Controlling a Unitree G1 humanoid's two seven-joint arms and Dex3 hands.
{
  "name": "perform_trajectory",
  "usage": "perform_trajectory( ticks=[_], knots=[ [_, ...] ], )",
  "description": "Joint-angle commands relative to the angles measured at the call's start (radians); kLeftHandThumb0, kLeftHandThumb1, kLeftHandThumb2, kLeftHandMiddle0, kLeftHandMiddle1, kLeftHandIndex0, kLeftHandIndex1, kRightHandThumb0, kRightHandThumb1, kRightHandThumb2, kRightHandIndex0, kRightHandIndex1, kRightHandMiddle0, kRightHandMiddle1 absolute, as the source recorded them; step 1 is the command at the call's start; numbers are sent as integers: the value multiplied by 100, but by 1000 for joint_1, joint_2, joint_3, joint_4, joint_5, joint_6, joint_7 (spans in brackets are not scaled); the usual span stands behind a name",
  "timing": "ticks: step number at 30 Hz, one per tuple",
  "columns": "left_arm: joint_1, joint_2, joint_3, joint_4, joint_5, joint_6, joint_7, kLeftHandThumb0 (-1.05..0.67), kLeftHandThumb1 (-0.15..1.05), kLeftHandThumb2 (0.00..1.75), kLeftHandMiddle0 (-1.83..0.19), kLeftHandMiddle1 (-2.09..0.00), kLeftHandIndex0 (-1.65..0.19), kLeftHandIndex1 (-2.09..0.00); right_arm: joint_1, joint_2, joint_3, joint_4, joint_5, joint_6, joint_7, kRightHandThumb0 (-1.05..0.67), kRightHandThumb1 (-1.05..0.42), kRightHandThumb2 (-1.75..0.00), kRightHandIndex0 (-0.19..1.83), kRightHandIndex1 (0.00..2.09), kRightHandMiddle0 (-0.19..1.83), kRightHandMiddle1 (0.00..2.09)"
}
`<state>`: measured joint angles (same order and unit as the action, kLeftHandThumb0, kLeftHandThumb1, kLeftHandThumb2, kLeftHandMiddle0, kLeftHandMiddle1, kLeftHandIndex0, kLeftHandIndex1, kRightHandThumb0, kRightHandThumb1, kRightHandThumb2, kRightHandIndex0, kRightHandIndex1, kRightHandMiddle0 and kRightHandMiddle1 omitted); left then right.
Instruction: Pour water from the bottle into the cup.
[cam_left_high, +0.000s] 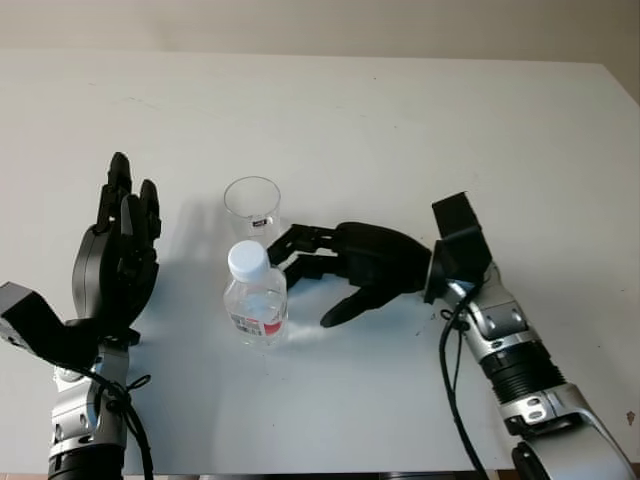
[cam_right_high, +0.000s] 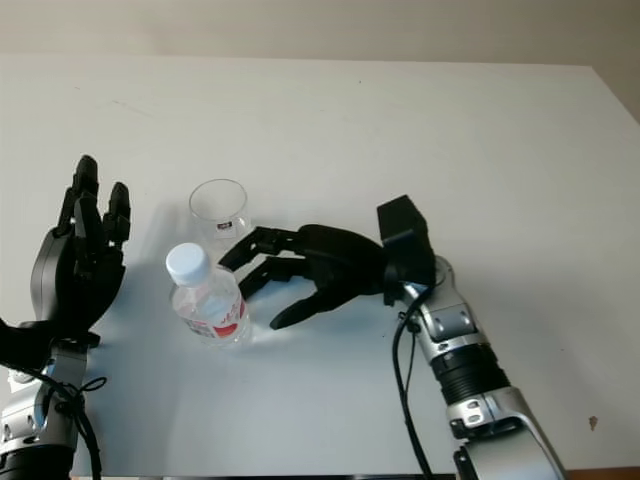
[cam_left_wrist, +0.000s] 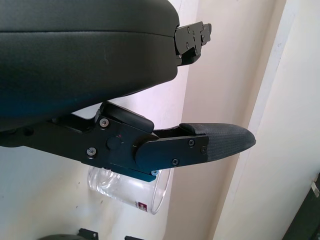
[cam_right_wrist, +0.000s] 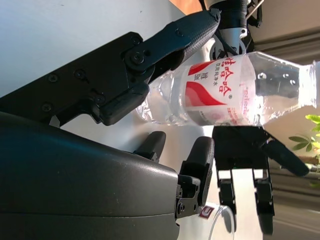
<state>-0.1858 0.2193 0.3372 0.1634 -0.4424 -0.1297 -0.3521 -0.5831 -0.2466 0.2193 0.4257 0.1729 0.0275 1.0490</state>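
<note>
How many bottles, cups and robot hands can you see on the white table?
Bottles: 1, the water bottle with a white cap, standing near the right hand.
Cups: 1, the clear cup just behind the bottle.
Robot hands: 2, the left hand open, the right hand open beside the bottle.
Total: 4

A big white flat table (cam_left_high: 400, 130) fills the room's middle. A plain cream wall (cam_left_high: 300, 25) stands behind it.
</note>
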Motion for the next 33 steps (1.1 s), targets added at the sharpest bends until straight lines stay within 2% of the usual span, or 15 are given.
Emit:
perform_trajectory(
  ticks=[1, 10, 14, 23, 27, 29, 32, 33],
  knots=[
    [3, -4, -2, -21, 11, -11, 7, -73, 105, 50, 19, -2, 19, -2, -2, 28, 21, 19, -10, -24, 3, -81, -77, -5, 9, 83, -6, 107],
    [0, -7, -1, -16, 4, -6, 8, -73, 105, 51, 19, -1, 19, -2, 9, 113, 49, 85, -34, -61, -24, -90, -77, -5, 8, 75, -8, 108],
    [-5, -8, 0, -9, 3, -9, 7, -72, 105, 50, 19, -1, 19, -2, 18, 128, 56, 74, -33, -83, -20, -91, -77, -6, 10, 74, -8, 109],
    [-4, -10, 2, -3, 10, -13, 12, -73, 105, 49, 19, -1, 19, -1, 23, 155, 74, 32, 1, -34, 30, -89, -76, -5, 4, 72, -16, 117],
    [-3, -9, 2, -7, 25, -18, 25, -73, 105, 50, 19, -3, 19, -2, 25, 163, 97, 5, -6, -24, 30, -91, -75, -5, 10, 77, -14, 122],
    [-2, -5, 1, -5, 30, -24, 23, -73, 105, 50, 19, -3, 19, -2, 26, 160, 112, -17, -17, -22, 24, -89, -73, -5, 15, 90, -7, 131],
    [0, -5, 2, -10, 30, -22, 24, -73, 105, 52, 19, -4, 19, -1, 27, 150, 133, -38, -39, -54, 29, -77, -69, -5, 38, 138, 25, 163],
    [1, -5, 2, -13, 30, -21, 27, -73, 105, 51, 18, -4, 19, -2, 30, 147, 137, -42, -48, -78, 27, -71, -71, -6, 52, 164, 44, 178]
  ],
)
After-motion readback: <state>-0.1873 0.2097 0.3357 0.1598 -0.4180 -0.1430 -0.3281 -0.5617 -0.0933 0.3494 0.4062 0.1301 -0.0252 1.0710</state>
